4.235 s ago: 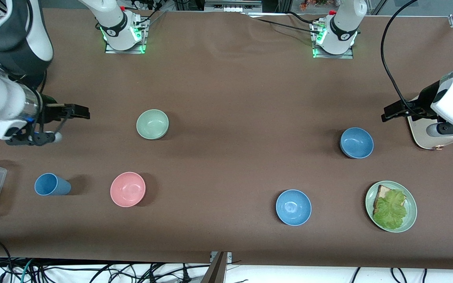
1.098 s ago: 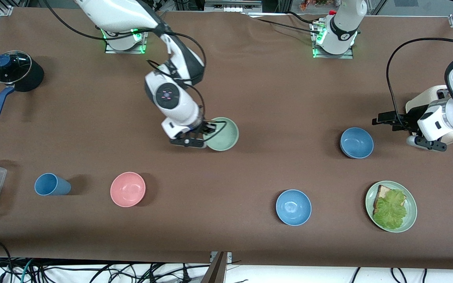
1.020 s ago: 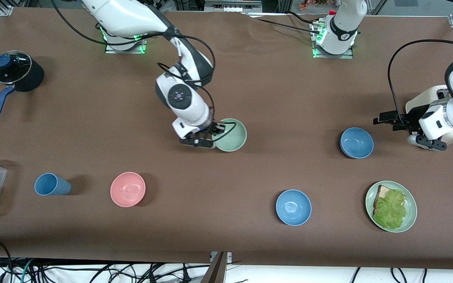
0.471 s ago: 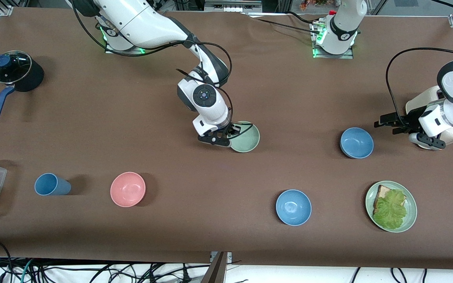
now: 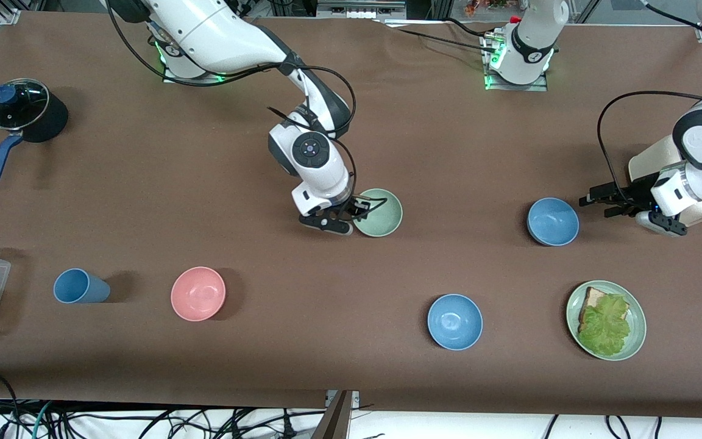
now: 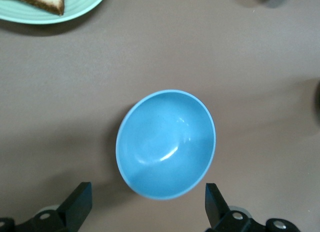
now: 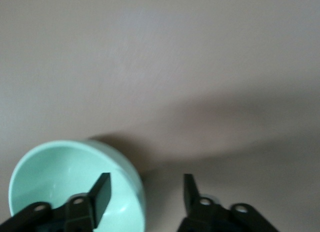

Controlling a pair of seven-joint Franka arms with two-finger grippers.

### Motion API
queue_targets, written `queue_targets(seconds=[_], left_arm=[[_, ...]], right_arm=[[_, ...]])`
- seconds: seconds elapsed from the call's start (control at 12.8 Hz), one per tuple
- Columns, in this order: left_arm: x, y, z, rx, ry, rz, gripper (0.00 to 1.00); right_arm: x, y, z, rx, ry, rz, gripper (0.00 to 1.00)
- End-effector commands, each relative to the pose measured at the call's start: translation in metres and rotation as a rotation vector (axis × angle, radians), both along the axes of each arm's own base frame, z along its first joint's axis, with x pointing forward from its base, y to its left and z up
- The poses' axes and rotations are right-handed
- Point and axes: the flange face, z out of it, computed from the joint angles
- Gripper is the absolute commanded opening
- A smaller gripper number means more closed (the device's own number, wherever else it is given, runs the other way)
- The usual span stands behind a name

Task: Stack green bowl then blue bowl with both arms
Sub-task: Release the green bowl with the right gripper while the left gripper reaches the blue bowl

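Brown matte table covering [image 5: 144, 366], plain. Small round pale mint-green bowl [image 5: 381, 213], plain, unpatterned. Small round medium-blue bowl [image 5: 553, 221], duller; second small round blue bowl [image 5: 454, 321], slightly brighter. Small round pink bowl [image 5: 198, 293], plain. Tall blue cup [image 5: 80, 286]. Wider pale green plate [image 5: 635, 311] with ridged rim, carrying brown-crusted bread and bright green lettuce. Black pot [image 5: 28, 113], blue knob and handle. Both arms white with black cables, black grippers.
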Motion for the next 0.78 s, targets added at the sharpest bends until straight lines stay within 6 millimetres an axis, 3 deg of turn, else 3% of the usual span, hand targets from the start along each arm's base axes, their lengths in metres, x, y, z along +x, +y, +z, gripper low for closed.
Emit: queue_targets(seconds=[0.0, 0.16, 0.39, 0.71], left_arm=[[0.004, 0.005, -0.016, -0.014, -0.055, -0.02, 0.99], [0.005, 0.008, -0.022, 0.009, -0.068, -0.01, 0.99], [0.008, 0.009, -0.039, 0.048, -0.081, 0.002, 0.97], [0.011, 0.005, -0.063, 0.091, -0.084, 0.027, 0.93]], right_arm=[[0.025, -0.057, 0.08, -0.091, -0.013, 0.035, 1.0], [0.051, -0.115, 0.123, -0.121, -0.018, 0.012, 1.0], [0.07, -0.202, 0.188, -0.112, 0.003, 0.055, 1.0], [0.058, -0.323, 0.259, -0.051, 0.091, 0.138, 1.0]])
